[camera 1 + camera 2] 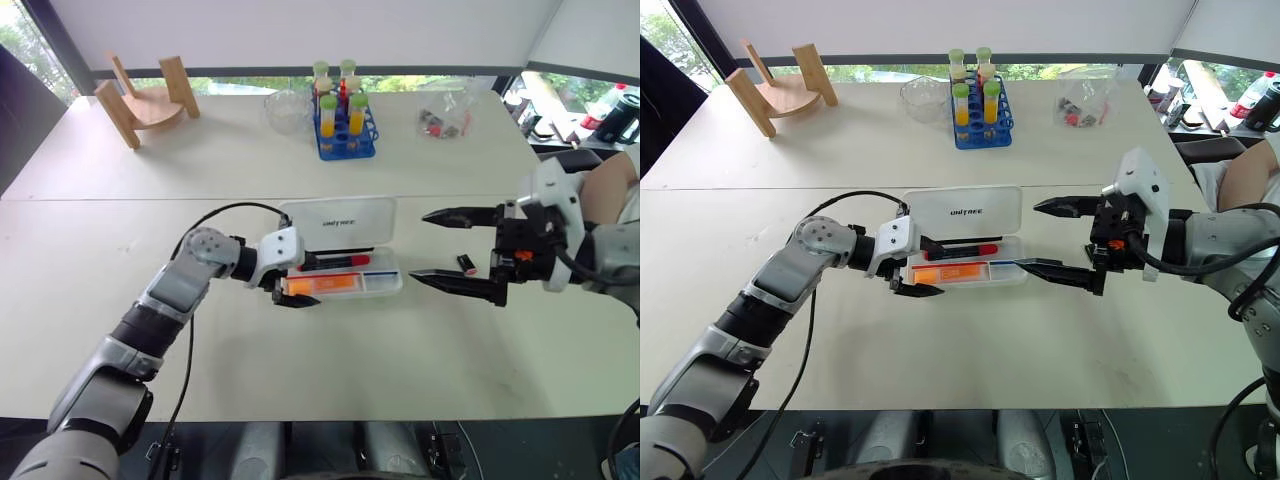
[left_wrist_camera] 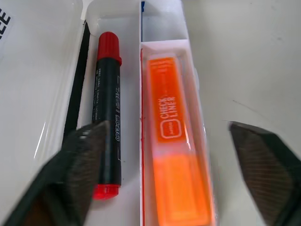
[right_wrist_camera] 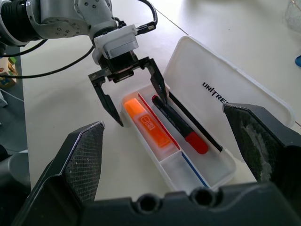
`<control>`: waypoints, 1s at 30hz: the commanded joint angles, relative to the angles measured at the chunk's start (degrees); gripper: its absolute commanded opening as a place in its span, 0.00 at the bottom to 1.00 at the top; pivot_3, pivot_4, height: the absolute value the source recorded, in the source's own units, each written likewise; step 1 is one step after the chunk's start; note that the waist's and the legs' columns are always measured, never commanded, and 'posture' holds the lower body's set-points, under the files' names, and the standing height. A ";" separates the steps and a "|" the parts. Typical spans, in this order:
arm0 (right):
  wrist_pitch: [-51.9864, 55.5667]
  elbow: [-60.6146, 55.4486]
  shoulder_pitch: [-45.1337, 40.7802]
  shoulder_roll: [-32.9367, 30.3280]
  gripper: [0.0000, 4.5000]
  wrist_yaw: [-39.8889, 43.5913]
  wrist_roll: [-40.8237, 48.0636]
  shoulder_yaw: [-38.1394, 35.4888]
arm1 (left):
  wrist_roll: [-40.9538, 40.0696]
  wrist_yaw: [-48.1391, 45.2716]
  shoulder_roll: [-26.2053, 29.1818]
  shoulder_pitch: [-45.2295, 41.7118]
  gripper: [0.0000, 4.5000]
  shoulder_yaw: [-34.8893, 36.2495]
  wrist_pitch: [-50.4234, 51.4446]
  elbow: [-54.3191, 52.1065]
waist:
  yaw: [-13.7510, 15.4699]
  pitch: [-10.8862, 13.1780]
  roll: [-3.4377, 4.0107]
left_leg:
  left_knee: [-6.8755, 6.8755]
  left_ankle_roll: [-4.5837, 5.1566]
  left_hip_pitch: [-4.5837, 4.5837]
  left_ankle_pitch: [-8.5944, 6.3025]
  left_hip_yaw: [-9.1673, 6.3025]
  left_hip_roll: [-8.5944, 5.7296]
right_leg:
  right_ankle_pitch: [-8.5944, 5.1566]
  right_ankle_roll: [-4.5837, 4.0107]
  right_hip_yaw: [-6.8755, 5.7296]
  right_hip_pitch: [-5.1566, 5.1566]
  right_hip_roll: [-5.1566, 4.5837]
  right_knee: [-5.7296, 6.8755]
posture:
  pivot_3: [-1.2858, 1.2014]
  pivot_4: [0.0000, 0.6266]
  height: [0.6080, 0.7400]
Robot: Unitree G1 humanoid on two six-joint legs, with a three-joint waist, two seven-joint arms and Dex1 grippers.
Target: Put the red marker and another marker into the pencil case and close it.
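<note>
The white pencil case (image 1: 372, 232) lies open mid-table, its lettered lid tilted back. In its tray the red marker (image 1: 335, 263), black-barrelled with a red cap, rests along the hinge side. The orange marker (image 1: 325, 284) lies in the front compartment beside it. My left gripper (image 1: 298, 284) is open at the case's left end, its fingers (image 2: 82, 155) straddling both markers and holding neither. Its spread jaws also show as the left gripper (image 3: 141, 112) in the right wrist view. My right gripper (image 1: 420, 246) hovers open just right of the case, empty.
A tiny black-and-red stub (image 1: 466, 264) lies by the right gripper's lower finger. At the back stand a blue rack of tubes (image 1: 345, 125), a glass bowl (image 1: 288, 110), a plastic bag (image 1: 445, 120) and a wooden stand (image 1: 150, 100). A person's limb (image 1: 1240, 170) shows at the right edge.
</note>
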 commanded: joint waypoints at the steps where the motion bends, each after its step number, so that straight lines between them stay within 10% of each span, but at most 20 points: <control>1: -0.45 -0.87 -0.25 -0.65 1.00 -0.33 0.30 -1.62 | -2.55 -0.23 -0.13 -0.86 0.99 3.09 3.43 -3.28 | 0.01 0.00 0.00 | 0.00 0.00 0.00 0.00 0.00 0.00 | 0.00 0.00 0.00 0.00 0.00 0.00 | 0.52 0.24 1.00; 15: -3.18 24.44 -0.40 7.53 1.00 -18.35 -25.22 10.65 | -31.63 2.59 14.80 18.46 0.99 36.83 26.56 -31.44 | -0.34 0.04 0.07 | -0.01 -0.02 0.05 0.01 0.04 0.09 | 0.00 -0.01 0.07 -0.04 0.03 0.06 | 0.52 0.24 1.00; 24: -0.73 34.94 -0.17 12.97 1.00 -20.22 -27.85 10.93 | -38.22 5.01 16.37 27.12 0.99 44.78 27.42 -34.75 | -0.14 0.04 0.08 | 0.00 -0.02 0.12 0.01 0.06 0.04 | 0.00 -0.01 0.05 0.08 -0.07 0.04 | 0.52 0.24 1.00; 30: 1.79 34.22 2.84 12.79 0.48 -19.28 -26.40 9.73 | -38.12 6.78 16.77 27.49 1.00 44.49 26.19 -35.09 | 0.16 -0.03 -0.04 | 0.00 -0.02 0.29 0.01 0.03 0.02 | 0.00 -0.02 0.03 0.33 -0.06 0.01 | 0.52 0.24 1.00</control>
